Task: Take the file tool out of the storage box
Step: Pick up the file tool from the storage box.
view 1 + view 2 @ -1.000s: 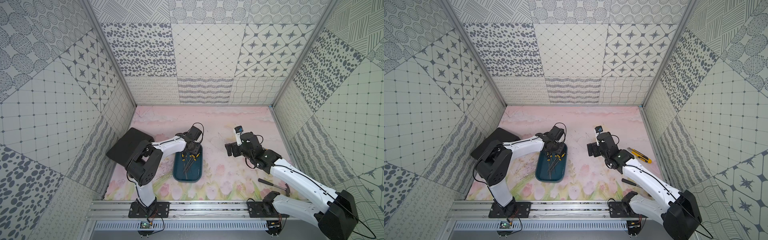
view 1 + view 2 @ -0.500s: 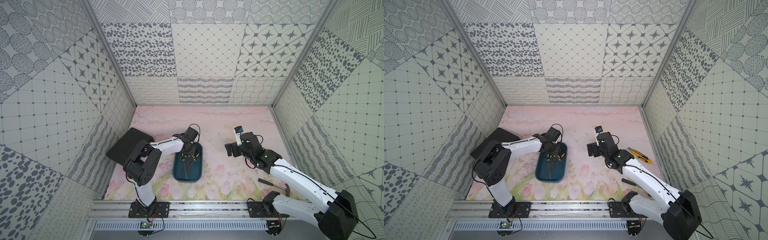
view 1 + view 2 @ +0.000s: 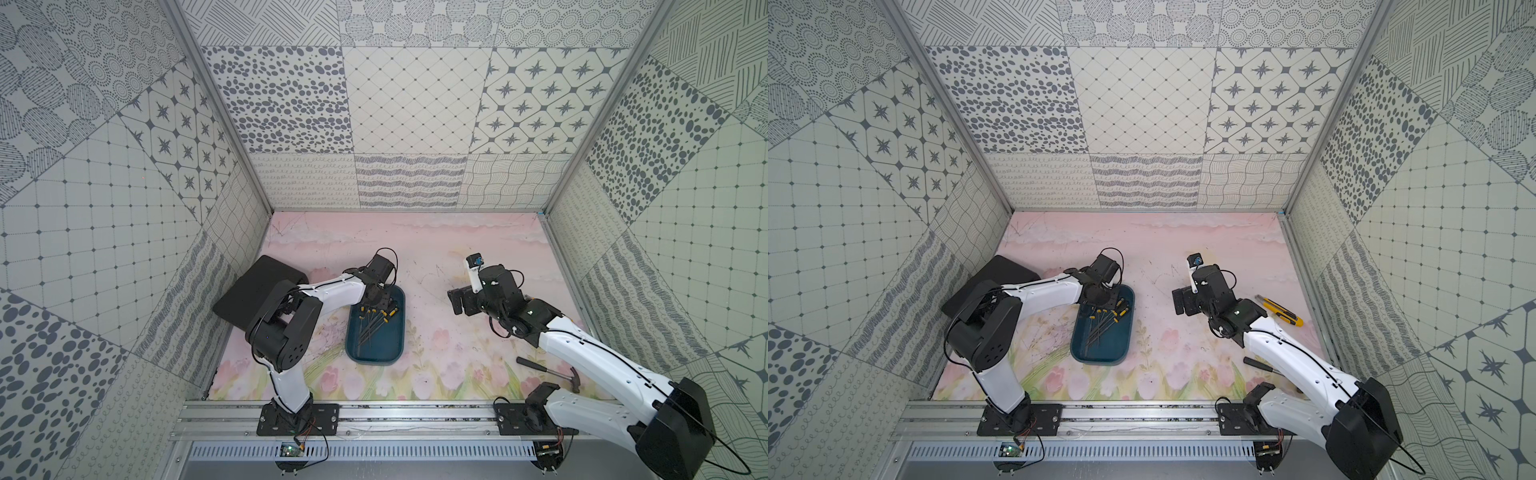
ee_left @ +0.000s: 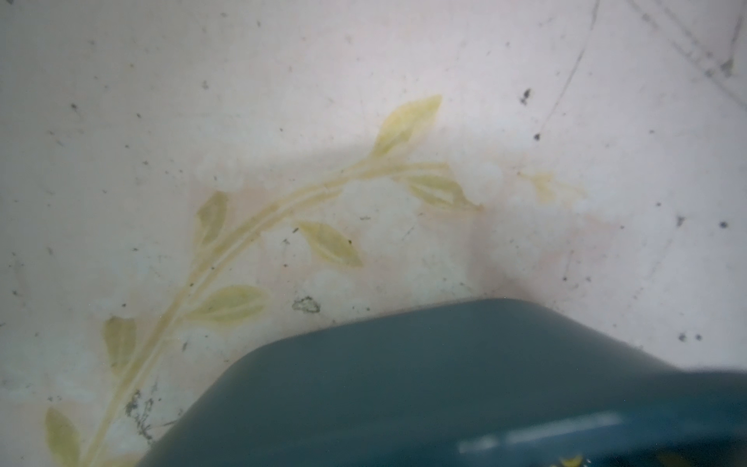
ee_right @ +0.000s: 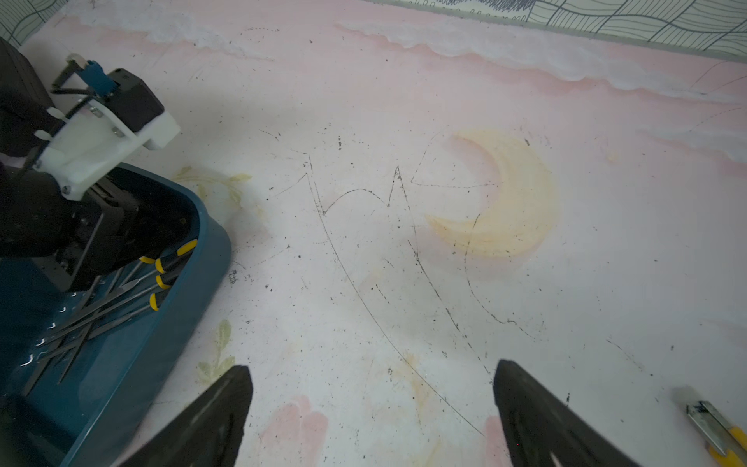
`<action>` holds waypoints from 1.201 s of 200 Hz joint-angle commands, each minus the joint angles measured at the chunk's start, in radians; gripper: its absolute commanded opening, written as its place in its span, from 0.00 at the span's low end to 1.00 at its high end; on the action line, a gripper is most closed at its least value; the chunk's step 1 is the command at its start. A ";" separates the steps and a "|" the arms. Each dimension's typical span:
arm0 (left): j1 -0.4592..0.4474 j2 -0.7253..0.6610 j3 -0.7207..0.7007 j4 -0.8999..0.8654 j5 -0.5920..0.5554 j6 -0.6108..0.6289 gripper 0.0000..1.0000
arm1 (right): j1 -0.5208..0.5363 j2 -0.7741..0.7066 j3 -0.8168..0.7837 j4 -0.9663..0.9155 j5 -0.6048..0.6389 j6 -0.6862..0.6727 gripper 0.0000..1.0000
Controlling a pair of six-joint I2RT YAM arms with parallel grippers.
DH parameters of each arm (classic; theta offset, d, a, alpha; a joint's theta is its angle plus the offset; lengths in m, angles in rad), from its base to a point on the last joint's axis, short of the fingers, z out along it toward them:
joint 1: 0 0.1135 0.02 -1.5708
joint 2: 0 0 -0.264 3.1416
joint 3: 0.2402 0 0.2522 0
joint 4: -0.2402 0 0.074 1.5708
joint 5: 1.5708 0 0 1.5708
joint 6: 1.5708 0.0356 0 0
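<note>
mat ctr point(image 3: 424, 266) free, storage box point(image 3: 376, 355) at L

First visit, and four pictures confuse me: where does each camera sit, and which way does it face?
Top views: high over the front rail, looking down; left arm and right arm whole, left gripper in the box, right gripper over the mat.
Left wrist: on the left arm, close on the box corner and mat; no arm shows.
Right wrist: on the right arm, low across the mat; its fingers and the left gripper show.
Shared: box in all; knife in right wrist and a top view.
</note>
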 commanded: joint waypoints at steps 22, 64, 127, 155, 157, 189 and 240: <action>0.020 -0.117 -0.007 -0.039 0.122 -0.049 0.12 | 0.010 -0.049 0.004 0.034 -0.142 0.053 0.98; 0.020 -0.331 -0.009 -0.047 0.221 -0.088 0.10 | 0.020 -0.069 -0.050 0.151 -0.411 0.157 0.98; 0.020 -0.559 -0.034 0.119 0.509 -0.271 0.06 | 0.083 -0.073 -0.143 0.503 -0.780 0.404 0.98; 0.020 -0.598 -0.028 0.219 0.639 -0.369 0.05 | 0.103 -0.074 -0.188 0.684 -0.868 0.517 0.97; 0.020 -0.599 -0.027 0.229 0.647 -0.376 0.05 | 0.104 -0.074 -0.191 0.694 -0.872 0.523 0.97; 0.020 -0.642 -0.048 0.376 0.731 -0.488 0.04 | 0.140 -0.064 -0.187 0.807 -0.907 0.596 0.92; 0.021 -0.688 -0.080 0.593 0.770 -0.622 0.06 | 0.171 -0.041 -0.146 0.893 -0.922 0.661 0.76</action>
